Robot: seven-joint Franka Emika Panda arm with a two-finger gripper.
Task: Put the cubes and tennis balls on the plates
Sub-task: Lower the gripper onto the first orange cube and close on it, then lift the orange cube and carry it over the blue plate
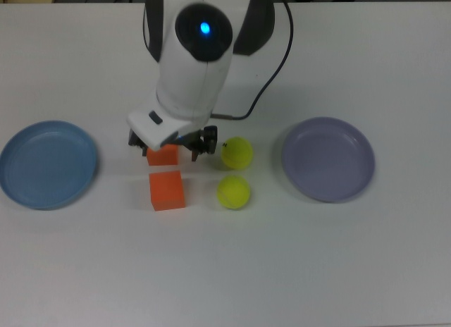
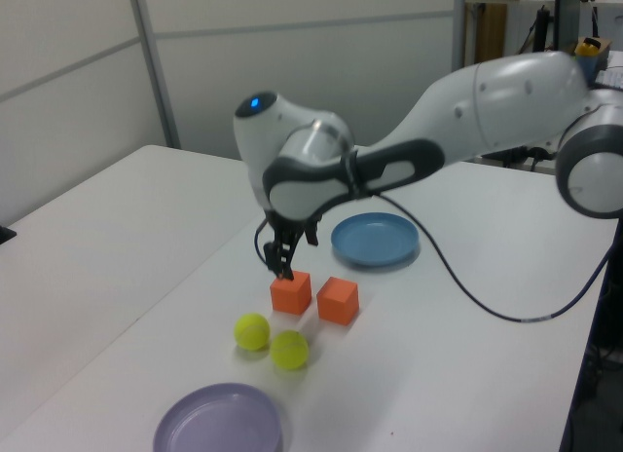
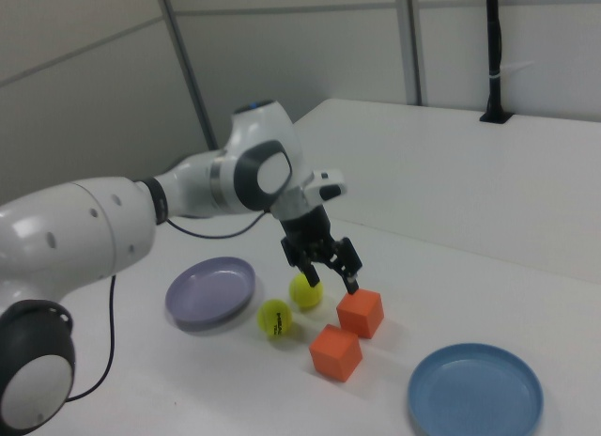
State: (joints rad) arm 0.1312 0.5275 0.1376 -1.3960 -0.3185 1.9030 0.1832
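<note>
Cubes and balls are all on the white table point(image 1: 338, 270) between the two plates, none yet placed. The gripper point(image 3: 326, 264) is held just above the far cube point(image 3: 361, 313) (the upper one in the top view, partly hidden there by the arm), its fingers point(image 3: 351, 284) spread apart and pointing down. They are set wider than the cube, apparently so that it can be straddled on descent; no contact with it is seen. The near cube point(image 1: 167, 190) lies just beside the first, and the two tennis balls, far ball point(image 1: 237, 153) and near ball point(image 1: 233, 192), are lined up in a matching pair toward the top view's right. The blue plate point(image 1: 48, 165) is at the top view's left, nearer the cubes; the lavender plate point(image 1: 328, 159) is at the top view's right, nearer the balls. From this layout, the cubes are probably meant for the blue plate and the balls for the lavender one. The step in hand is judged to be the approach to the first grasp, so the task is at its very start.
</note>
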